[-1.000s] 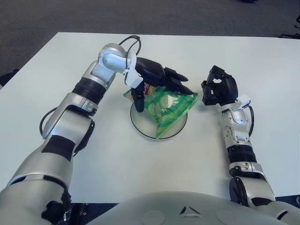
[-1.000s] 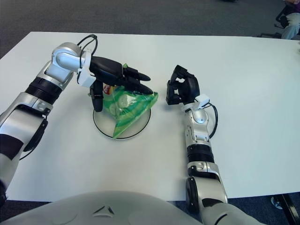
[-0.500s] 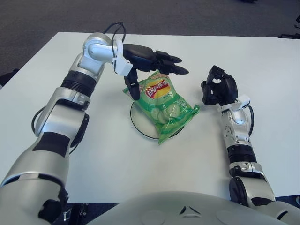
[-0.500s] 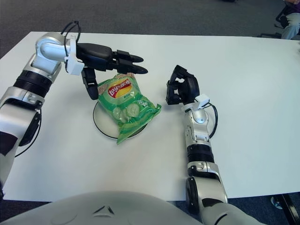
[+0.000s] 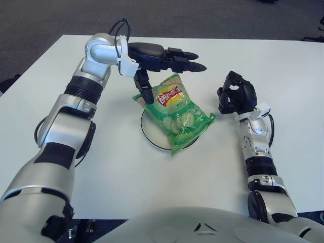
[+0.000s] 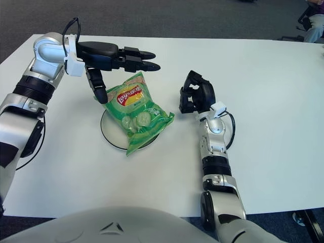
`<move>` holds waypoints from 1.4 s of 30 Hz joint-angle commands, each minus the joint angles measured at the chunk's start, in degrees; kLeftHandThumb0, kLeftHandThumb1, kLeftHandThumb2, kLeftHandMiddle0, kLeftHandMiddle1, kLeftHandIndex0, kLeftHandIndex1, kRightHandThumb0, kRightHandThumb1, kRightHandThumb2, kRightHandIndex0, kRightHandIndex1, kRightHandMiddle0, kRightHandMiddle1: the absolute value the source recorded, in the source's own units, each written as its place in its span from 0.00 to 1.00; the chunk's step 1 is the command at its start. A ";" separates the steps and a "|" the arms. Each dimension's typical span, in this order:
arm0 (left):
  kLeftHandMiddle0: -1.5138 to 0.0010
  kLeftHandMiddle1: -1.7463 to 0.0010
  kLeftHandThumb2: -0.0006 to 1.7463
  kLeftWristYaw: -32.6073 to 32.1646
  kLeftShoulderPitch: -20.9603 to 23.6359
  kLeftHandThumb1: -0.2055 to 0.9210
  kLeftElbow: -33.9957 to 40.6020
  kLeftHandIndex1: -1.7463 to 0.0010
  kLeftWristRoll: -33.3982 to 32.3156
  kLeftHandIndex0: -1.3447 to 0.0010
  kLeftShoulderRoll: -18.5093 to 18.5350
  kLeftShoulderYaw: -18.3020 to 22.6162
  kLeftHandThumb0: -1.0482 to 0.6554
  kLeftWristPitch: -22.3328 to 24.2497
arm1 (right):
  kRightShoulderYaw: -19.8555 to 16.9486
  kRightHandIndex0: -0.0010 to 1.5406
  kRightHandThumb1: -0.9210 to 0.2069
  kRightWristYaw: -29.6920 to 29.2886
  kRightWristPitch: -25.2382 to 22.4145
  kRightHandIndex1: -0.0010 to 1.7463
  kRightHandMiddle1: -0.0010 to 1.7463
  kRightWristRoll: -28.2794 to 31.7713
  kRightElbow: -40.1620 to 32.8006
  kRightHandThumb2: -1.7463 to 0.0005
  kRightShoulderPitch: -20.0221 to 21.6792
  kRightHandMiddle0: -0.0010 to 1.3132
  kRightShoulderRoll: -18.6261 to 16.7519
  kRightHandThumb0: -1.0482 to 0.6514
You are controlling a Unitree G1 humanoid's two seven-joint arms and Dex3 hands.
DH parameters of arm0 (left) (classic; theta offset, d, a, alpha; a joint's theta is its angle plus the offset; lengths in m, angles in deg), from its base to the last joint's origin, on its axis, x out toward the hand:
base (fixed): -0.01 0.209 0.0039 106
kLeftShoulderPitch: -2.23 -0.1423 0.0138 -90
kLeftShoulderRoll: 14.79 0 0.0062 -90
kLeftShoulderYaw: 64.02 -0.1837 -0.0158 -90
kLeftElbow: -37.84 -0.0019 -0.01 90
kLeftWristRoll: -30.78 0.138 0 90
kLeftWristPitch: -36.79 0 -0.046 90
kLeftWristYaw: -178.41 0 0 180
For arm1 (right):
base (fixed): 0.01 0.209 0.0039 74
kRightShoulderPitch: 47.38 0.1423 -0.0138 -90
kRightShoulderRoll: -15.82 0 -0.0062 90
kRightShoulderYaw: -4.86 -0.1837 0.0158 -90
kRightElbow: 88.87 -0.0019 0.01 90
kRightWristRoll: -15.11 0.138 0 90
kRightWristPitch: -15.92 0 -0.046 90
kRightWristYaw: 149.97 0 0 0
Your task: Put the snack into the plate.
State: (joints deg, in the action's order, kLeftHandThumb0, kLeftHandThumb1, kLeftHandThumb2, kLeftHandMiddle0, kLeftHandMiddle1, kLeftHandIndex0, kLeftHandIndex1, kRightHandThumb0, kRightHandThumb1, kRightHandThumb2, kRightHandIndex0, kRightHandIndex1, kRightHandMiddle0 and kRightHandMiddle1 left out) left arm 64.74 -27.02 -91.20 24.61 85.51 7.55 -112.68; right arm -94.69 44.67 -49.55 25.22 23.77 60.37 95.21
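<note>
Left eye view: the green crinkled chip bag (image 5: 176, 112) lies mid-frame across the round white plate (image 5: 148, 135), overhanging its right rim. The left hand (image 5: 163, 59) hovers above, fingers spread, empty; a brushing thumb could drag the bag off.

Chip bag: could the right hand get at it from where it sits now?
Probably yes. The right hand shows just right of the chip bag on the plate, bare table between; the open left hand hovers above its far end.
</note>
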 commanded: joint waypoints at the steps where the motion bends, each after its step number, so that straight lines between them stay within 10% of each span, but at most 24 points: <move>1: 1.00 1.00 0.09 0.39 0.72 0.99 -1.09 1.00 -0.67 1.00 1.72 1.44 0.00 0.39 | 0.17 0.88 0.67 -0.24 0.78 1.00 1.00 0.26 6.01 0.14 -9.01 0.57 -2.69 0.29; 15: 1.00 1.00 0.14 -0.48 -3.48 1.00 -3.11 1.00 -1.03 1.00 8.81 6.72 0.00 1.36 | 0.01 0.88 0.68 -0.22 0.94 1.00 1.00 0.49 6.63 0.13 -8.59 0.57 -3.00 0.29; 19: 1.00 1.00 0.14 1.55 -7.20 1.00 -2.26 1.00 -3.25 1.00 9.40 7.08 0.00 8.82 | -0.04 0.88 0.67 -0.54 0.81 1.00 1.00 0.47 6.48 0.14 -8.44 0.57 -3.06 0.29; 32: 0.98 0.99 0.26 -13.37 -14.57 1.00 -12.75 0.99 -0.10 0.98 8.24 14.28 0.00 10.61 | -0.93 0.88 0.68 -1.14 1.86 1.00 1.00 1.68 7.11 0.14 -7.99 0.57 -4.04 0.29; 42: 0.92 0.54 0.30 -23.15 -19.64 1.00 -13.12 0.59 -2.72 1.00 3.64 20.68 0.04 9.92 | -1.33 0.88 0.68 -2.16 3.76 1.00 1.00 1.41 7.77 0.13 -7.92 0.57 -4.53 0.29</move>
State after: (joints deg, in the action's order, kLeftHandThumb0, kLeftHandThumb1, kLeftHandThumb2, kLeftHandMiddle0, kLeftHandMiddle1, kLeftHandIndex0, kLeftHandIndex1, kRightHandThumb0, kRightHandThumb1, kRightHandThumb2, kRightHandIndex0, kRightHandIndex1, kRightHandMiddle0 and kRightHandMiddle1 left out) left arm 44.43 -45.10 -102.81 23.03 90.39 25.66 -102.02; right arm -95.64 43.60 -47.09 25.74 25.62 61.11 94.69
